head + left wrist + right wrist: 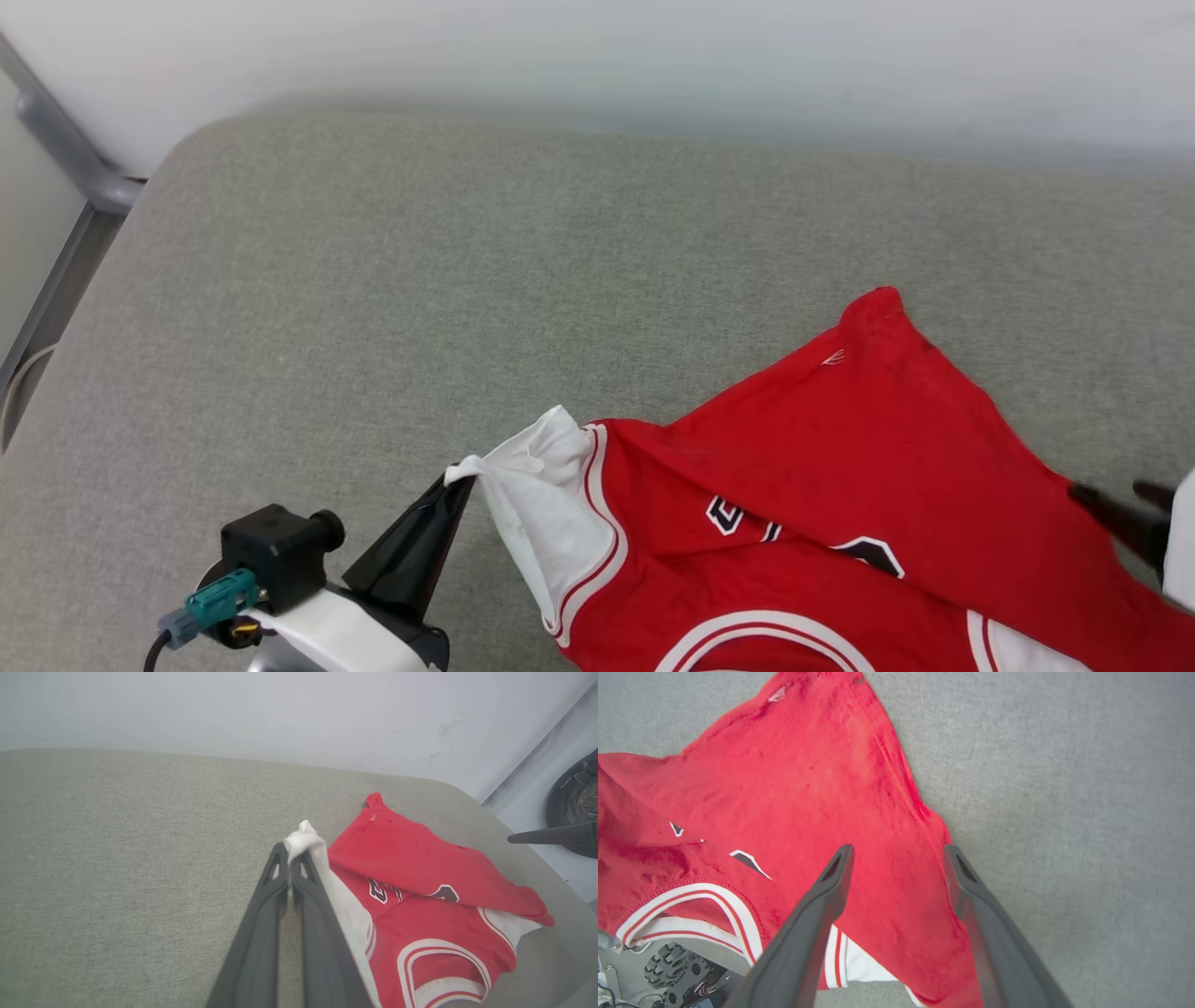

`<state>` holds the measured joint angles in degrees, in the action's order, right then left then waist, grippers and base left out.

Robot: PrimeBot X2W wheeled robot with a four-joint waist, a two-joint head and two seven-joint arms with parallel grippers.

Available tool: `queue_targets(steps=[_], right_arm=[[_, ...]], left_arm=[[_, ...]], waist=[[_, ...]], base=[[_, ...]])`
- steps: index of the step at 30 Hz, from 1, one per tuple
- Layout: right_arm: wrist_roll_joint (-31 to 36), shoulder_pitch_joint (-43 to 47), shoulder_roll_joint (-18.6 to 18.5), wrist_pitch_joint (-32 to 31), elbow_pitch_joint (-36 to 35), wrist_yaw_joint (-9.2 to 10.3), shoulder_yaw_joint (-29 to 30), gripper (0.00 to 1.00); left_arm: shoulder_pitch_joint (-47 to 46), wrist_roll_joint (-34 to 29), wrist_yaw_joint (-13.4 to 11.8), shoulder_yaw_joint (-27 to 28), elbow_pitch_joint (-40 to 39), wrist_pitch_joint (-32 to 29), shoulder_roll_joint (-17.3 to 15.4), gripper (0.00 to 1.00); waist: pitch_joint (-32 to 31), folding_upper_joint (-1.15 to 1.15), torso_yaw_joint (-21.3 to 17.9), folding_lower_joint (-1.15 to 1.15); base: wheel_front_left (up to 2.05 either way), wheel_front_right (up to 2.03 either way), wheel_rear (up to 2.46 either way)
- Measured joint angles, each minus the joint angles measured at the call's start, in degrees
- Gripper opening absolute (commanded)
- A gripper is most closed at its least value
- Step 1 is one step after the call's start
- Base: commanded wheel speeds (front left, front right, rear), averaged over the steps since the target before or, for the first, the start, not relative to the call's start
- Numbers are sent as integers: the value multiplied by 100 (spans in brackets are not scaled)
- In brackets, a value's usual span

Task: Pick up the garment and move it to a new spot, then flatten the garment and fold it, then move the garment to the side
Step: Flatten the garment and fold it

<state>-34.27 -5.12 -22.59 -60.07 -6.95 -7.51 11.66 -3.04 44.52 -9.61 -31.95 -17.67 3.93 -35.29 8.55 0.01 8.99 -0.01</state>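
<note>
On the grey table (373, 280), left claw (463, 482) pinches white sleeve (541, 495) of thin red jersey (840, 439); right claw (899, 851) wide, empty. One-sided pull risks slip.

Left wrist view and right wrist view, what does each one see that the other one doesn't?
Left wrist view: the left gripper shut on the white sleeve, with a pale wall behind. Right wrist view: the right gripper open over red fabric. Both: the garment lying on the grey cushion.
</note>
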Motion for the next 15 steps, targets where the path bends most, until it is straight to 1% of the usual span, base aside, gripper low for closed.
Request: queue_targets(steps=[3, 7, 11, 15], right_arm=[[-4, -433, -73, -141, -174, 0, -167, 100], [135, -1085, -154, -300, -126, 0, -499, 100], [376, -1634, -161, -456, 202, 0, -772, 100], [525, -2106, -321, -486, 697, 0, -951, 100]], left_arm=[[-102, -63, 34, -92, -65, -27, 30, 0], [-266, -165, 114, -229, -113, -102, 82, 0], [-405, -230, 164, -325, -132, -123, 191, 0], [-520, -260, 214, -426, -93, -118, 323, 0]], waist=[[131, 0, 110, 1], [362, 0, 316, 1], [607, 0, 587, 1], [838, 0, 912, 1]], base=[[0, 0, 0], [0, 0, 0], [0, 0, 0], [0, 0, 0]])
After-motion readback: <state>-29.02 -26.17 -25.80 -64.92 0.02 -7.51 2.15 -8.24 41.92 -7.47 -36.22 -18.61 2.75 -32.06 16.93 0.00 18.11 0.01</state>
